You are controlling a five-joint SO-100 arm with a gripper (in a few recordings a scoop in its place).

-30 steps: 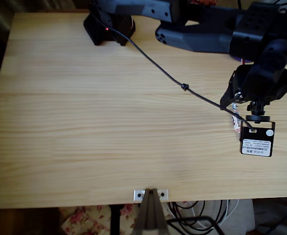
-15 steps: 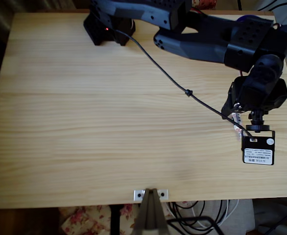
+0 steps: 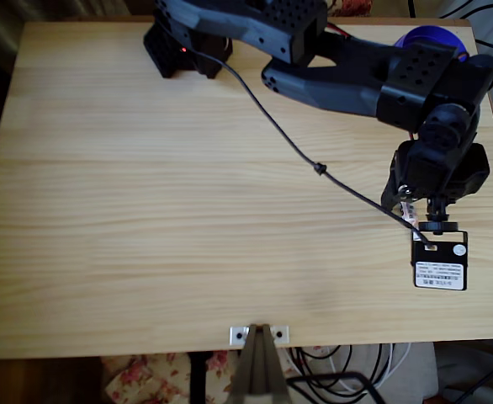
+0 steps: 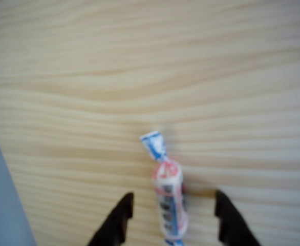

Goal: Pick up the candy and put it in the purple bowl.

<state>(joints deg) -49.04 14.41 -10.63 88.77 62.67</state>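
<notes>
The candy point(image 4: 168, 197), a small white wrapper with red and blue print and twisted ends, lies lengthwise between my two dark fingertips in the wrist view. My gripper point(image 4: 173, 212) is open, with a gap on each side of the wrapper. From overhead, the candy point(image 3: 409, 210) is a thin pale strip under the gripper point(image 3: 408, 198) near the table's right edge. The purple bowl point(image 3: 427, 38) sits at the far right corner, partly covered by the arm.
The dark arm reaches from its base point(image 3: 183, 46) at the back across to the right. A black cable point(image 3: 316, 168) runs over the wooden table point(image 3: 145, 210) to the wrist camera box point(image 3: 438, 263). The table's right edge is close to the gripper.
The arm's upper links have moved toward the front, uncovering the purple bowl. The gripper has stayed over the candy, and the wrist camera box has shifted slightly toward the front edge.
</notes>
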